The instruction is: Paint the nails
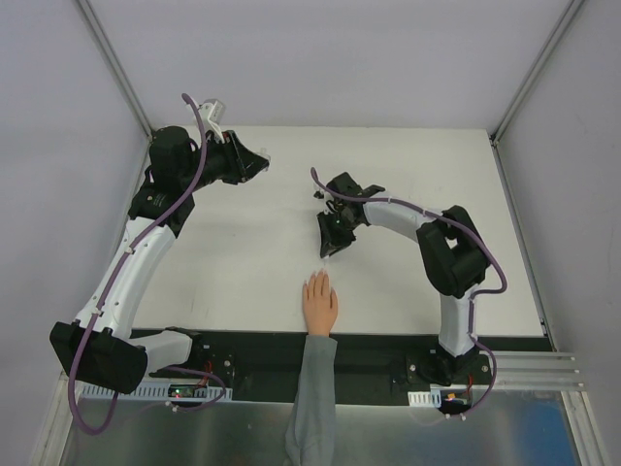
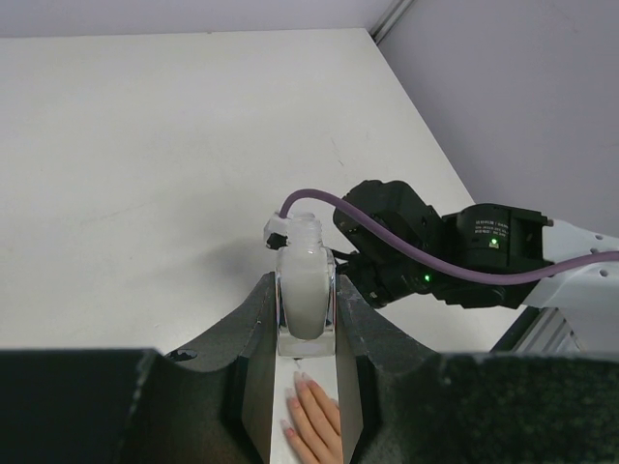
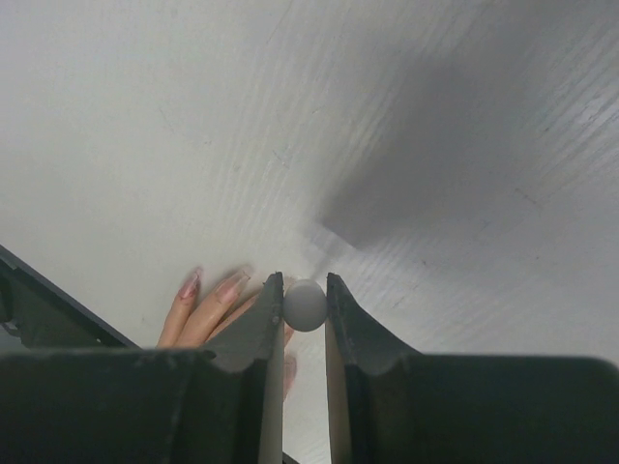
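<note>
The peach mannequin hand (image 1: 319,303) lies palm down at the table's near edge, its grey sleeve (image 1: 312,398) running off the front. Its nails (image 3: 231,285) look pinkish in the right wrist view. My right gripper (image 3: 306,290) hovers just beyond the fingertips, shut on a small round white cap (image 3: 306,305); whatever hangs under the cap is hidden. My left gripper (image 2: 307,280) is raised at the far left (image 1: 260,163), shut on a small clear bottle (image 2: 307,290) of milky liquid with its neck uncapped. The mannequin's fingertips (image 2: 298,383) show far below between those jaws.
The white table (image 1: 243,262) ends in a black strip (image 1: 378,345) at the front where both arm bases are bolted. Grey walls close in the left, right and back. My right arm's elbow (image 1: 451,257) stands to the right of the mannequin hand.
</note>
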### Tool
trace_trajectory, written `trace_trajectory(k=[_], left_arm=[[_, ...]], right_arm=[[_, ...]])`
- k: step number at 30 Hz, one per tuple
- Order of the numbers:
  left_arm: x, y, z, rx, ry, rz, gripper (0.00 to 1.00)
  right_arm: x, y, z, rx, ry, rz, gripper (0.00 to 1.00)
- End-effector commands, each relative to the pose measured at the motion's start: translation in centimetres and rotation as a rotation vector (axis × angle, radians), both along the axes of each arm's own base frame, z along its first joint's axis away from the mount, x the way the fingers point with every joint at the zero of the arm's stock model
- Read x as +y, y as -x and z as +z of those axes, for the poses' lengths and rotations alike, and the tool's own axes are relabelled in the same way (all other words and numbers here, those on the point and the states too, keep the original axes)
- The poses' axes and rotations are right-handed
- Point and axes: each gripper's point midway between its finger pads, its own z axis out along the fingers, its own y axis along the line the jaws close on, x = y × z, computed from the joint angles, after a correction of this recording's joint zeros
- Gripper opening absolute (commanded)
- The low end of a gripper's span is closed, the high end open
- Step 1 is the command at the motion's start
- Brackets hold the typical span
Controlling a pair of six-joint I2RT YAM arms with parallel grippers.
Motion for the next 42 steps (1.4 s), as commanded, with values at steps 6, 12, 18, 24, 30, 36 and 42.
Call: trace_trajectory(k=[6,12,18,24,30,36,42], left_arm=[[0.3,0.3,2.4,-0.087,0.006,-0.008,0.00],[0.4,0.4,2.6,-0.092,0.008,-0.006,0.00],[0.4,0.5,2.6,-0.091,0.008,-0.005,0.00],[0.5,0.5,2.7,-0.096,0.006,-0.004,0.00],[0.6,0.3,2.6,-0.095,0.005,-0.002,0.00],[0.5,0.2,2.6,-0.093,0.005,-0.009,0.00],[0.6,0.1,2.7,-0.096,0.005,-0.007,0.00]], right_arm=[[1.2,2.4,2.1,0.010,-0.088,0.048,0.00],[1.7,2.1,2.2,0.008,-0.106,0.054,0.00],[1.9,1.9,1.9,0.019,-0.098,0.033,0.00],[1.8,1.9,1.3,0.028,-0.085,0.028,0.00],[2.0,1.6,1.2,0.027,-0.084,0.029,0.00],[1.9,1.4,0.9,0.028,-0.073,0.024,0.00],[1.8,1.4,0.6,0.032,-0.065,0.022,0.00]])
